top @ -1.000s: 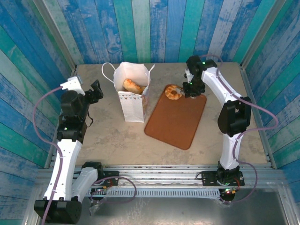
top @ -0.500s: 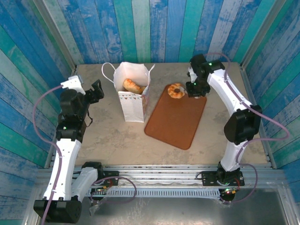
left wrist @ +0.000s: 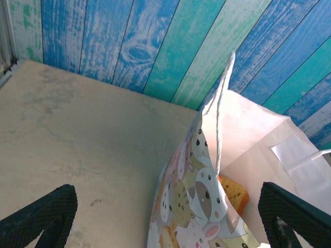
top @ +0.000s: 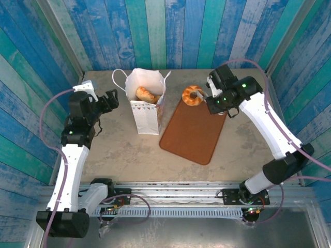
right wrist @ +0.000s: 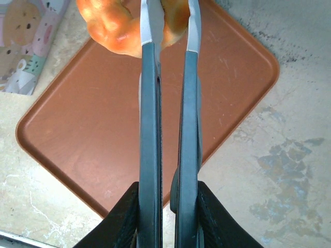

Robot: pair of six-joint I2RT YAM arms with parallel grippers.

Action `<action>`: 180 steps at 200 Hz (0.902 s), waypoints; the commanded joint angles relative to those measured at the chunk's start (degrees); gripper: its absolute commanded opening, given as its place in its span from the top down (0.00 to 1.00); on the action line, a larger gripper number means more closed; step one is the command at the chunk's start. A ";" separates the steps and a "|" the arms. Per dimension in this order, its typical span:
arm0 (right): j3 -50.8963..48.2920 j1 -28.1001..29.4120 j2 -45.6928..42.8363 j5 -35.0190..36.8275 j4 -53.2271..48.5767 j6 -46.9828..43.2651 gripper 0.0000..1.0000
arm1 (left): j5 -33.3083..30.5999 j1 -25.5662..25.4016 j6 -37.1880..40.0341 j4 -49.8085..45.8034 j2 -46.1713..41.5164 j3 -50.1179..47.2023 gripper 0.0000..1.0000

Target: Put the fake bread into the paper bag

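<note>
Ring pastry [top: 194, 95]: pinched in the tips of the tongs your right gripper [top: 202, 96] holds, jaws closed on the tongs, above the tray's [top: 194, 137] 11 o'clock corner.
Bag [top: 146, 118]: upright at 9 o'clock from the pastry, mouth open, a roll [top: 147, 95] already inside.
Carry: travel higher than the rim and handles; let go only over the mouth's centre.
Left gripper [top: 110, 98]: wide open at the bag's 9 o'clock, holding nothing; steady the wall with it if needed.

no readable text, brand or number anywhere; the paper bag [top: 147, 116] bears cartoon animal faces and small triangles, without lettering.
</note>
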 commanded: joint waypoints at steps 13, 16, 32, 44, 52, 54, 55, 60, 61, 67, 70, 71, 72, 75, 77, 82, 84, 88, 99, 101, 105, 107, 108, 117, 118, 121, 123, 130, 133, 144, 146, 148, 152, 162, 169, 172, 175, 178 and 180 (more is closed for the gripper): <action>-2.81 2.57 -7.39 4.03 -1.26 0.72 0.76 | 3.50 0.19 -2.38 -3.26 1.93 2.53 0.06; -3.11 2.77 -7.97 4.13 -1.34 0.75 0.76 | 3.84 0.22 -2.53 -3.33 2.15 2.62 0.06; -4.44 3.88 -10.96 4.44 -1.69 0.90 0.76 | 4.99 0.22 -3.33 -3.76 3.02 2.80 0.06; -5.33 4.65 -12.81 4.85 -1.88 1.13 0.76 | 5.67 0.22 -3.81 -3.78 3.73 2.89 0.06; -5.87 4.67 -13.80 4.98 -2.04 1.02 0.76 | 6.54 0.18 -3.94 -3.70 4.30 2.98 0.06; -5.91 6.05 -13.98 4.97 -2.12 0.97 0.76 | 6.76 0.21 -3.98 -3.70 4.42 2.99 0.06; -5.92 6.29 -14.07 4.96 -2.26 0.93 0.76 | 6.85 0.22 -4.03 -3.70 4.50 2.99 0.06; -6.08 6.90 -14.52 5.24 -2.62 1.03 0.76 | 7.30 0.22 -4.16 -3.61 4.86 3.12 0.06; -6.09 6.97 -14.65 5.31 -2.73 1.05 0.76 | 7.34 0.22 -4.25 -3.61 4.98 3.15 0.06; -6.14 7.48 -15.19 5.73 -3.18 1.16 0.76 | 8.01 0.22 -4.58 -3.55 5.53 3.30 0.06; -6.18 7.76 -15.47 5.98 -3.32 1.22 0.76 | 8.38 0.22 -4.74 -3.48 5.74 3.39 0.06; -6.19 7.88 -15.52 6.03 -3.43 1.23 0.76 | 8.50 0.22 -4.76 -3.46 5.86 3.41 0.06; -6.19 7.99 -15.59 6.10 -3.49 1.24 0.76 | 8.65 0.22 -4.77 -3.40 5.97 3.42 0.06; -6.26 8.26 -15.92 6.33 -3.61 1.34 0.76 | 9.17 0.20 -4.85 -3.29 6.23 3.43 0.05; -6.21 8.38 -16.05 6.37 -3.65 1.36 0.76 | 9.57 0.22 -4.86 -3.20 6.42 3.50 0.05; -6.30 8.73 -16.45 6.59 -3.81 1.53 0.76 | 10.24 0.22 -5.00 -3.00 6.81 3.49 0.05; -6.35 8.96 -16.69 6.63 -3.84 1.58 0.76 | 10.45 0.22 -5.05 -2.93 6.96 3.47 0.05; -6.44 9.15 -17.07 6.68 -3.82 1.73 0.76 | 10.88 0.22 -5.27 -2.70 7.18 3.48 0.04; -6.36 9.84 -18.03 6.33 -3.75 1.82 0.76 | 11.41 0.22 -6.02 -1.65 7.86 3.26 0.04; -6.23 9.92 -18.14 6.23 -3.80 1.79 0.76 | 11.60 0.22 -6.17 -1.49 8.01 3.26 0.04; -5.94 10.15 -18.39 6.13 -3.79 1.94 0.76 | 11.82 0.22 -6.43 -1.15 8.30 3.26 0.04; -5.86 10.30 -18.47 6.05 -3.81 1.93 0.76 | 12.08 0.22 -6.62 -0.91 8.45 3.33 0.04; -5.76 10.34 -18.56 6.03 -3.86 1.94 0.76 | 12.19 0.22 -6.71 -0.81 8.54 3.34 0.04; -4.82 10.87 -18.94 5.51 -3.90 1.92 0.76 | 13.39 0.22 -7.21 -0.05 9.33 3.66 0.02; -4.71 10.93 -18.97 5.45 -3.90 1.89 0.76 | 13.46 0.22 -7.27 0.06 9.41 3.68 0.02; -4.51 11.13 -19.11 5.35 -3.85 1.98 0.76 | 13.97 0.22 -7.43 0.39 9.63 3.70 0.02; -4.41 11.34 -19.22 5.31 -3.78 1.96 0.76 | 14.20 0.18 -7.58 0.71 9.73 3.70 0.02; -4.11 12.03 -19.44 5.21 -3.60 2.16 0.76 | 15.12 0.22 -8.14 1.97 10.09 3.35 0.01; -4.09 12.45 -19.59 5.06 -3.49 2.15 0.76 | 15.42 0.22 -8.55 2.62 10.18 3.08 0.01; -4.08 13.67 -20.11 4.95 -3.21 2.23 0.76 | 16.09 0.25 -10.39 5.07 10.58 1.96 0.01; -4.04 13.95 -20.20 5.08 -3.20 2.26 0.76 | 16.13 0.23 -10.67 5.44 10.69 1.84 0.00; -4.07 14.09 -20.28 5.18 -3.20 2.29 0.76 | 16.19 0.18 -10.93 5.77 10.83 1.85 0.01; -4.00 14.42 -20.39 5.32 -3.09 2.35 0.76 | 16.30 0.20 -11.42 6.29 11.18 1.69 0.00; -3.82 14.86 -20.56 5.76 -3.02 2.56 0.76 | 16.91 0.22 -12.00 7.30 12.27 1.83 0.01; -3.63 15.04 -20.58 5.83 -3.00 2.78 0.76 | 17.29 0.22 -12.08 7.38 13.13 2.17 0.02; -3.56 15.20 -20.58 5.90 -2.98 2.90 0.76 | 17.50 0.22 -12.01 7.42 13.40 2.32 0.03; -3.49 15.32 -20.58 5.87 -2.94 2.94 0.76 | 17.77 0.18 -11.99 7.50 13.79 2.42 0.03; -3.47 15.41 -20.62 5.84 -2.86 3.09 0.76 | 17.86 0.21 -12.00 7.60 14.10 2.42 0.04; -3.47 15.53 -20.65 5.80 -2.85 3.18 0.76 | 17.89 0.15 -12.03 7.63 14.32 2.46 0.04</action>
